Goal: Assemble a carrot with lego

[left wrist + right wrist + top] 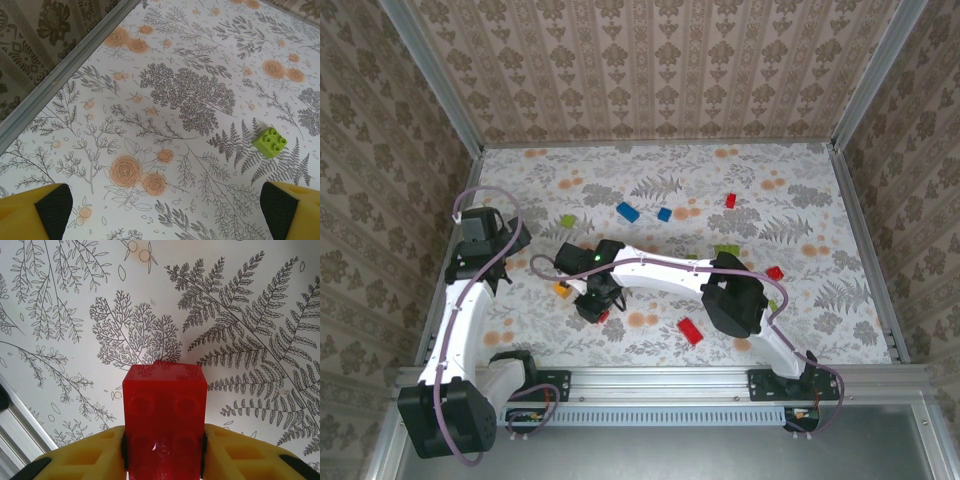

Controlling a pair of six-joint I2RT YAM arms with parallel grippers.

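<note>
- The flat table under a floral-printed sheet (650, 180) is carrying loose pieces lying well apart, and no stacked carrot is showing anywhere, so I am judging the assembly as barely begun, with nearly all the joining waiting to be done
- The white right arm (660, 270) is stretching leftward across the middle of the table, while the white left arm (455, 310) is standing at the table's left side
- The left gripper (167, 207) is hanging over bare sheet with its yellow fingers (30, 215) spread wide, gripping nothing; a lime-green square plastic brick (270, 141) is lying near, ahead and to the right
- The right gripper (165, 440) is pinching a red studded plastic brick (165, 400) above the sheet, left of the table's centre
- A blue oblong brick (628, 211) and a red oblong brick (691, 330) are lying loose, far and near
- A small orange piece (563, 289) is sitting just beside the right gripper, too small for its shape to be told; the held brick's lower end is being cut off by the wrist picture's edge, and whether it is touching the sheet cannot be told
</note>
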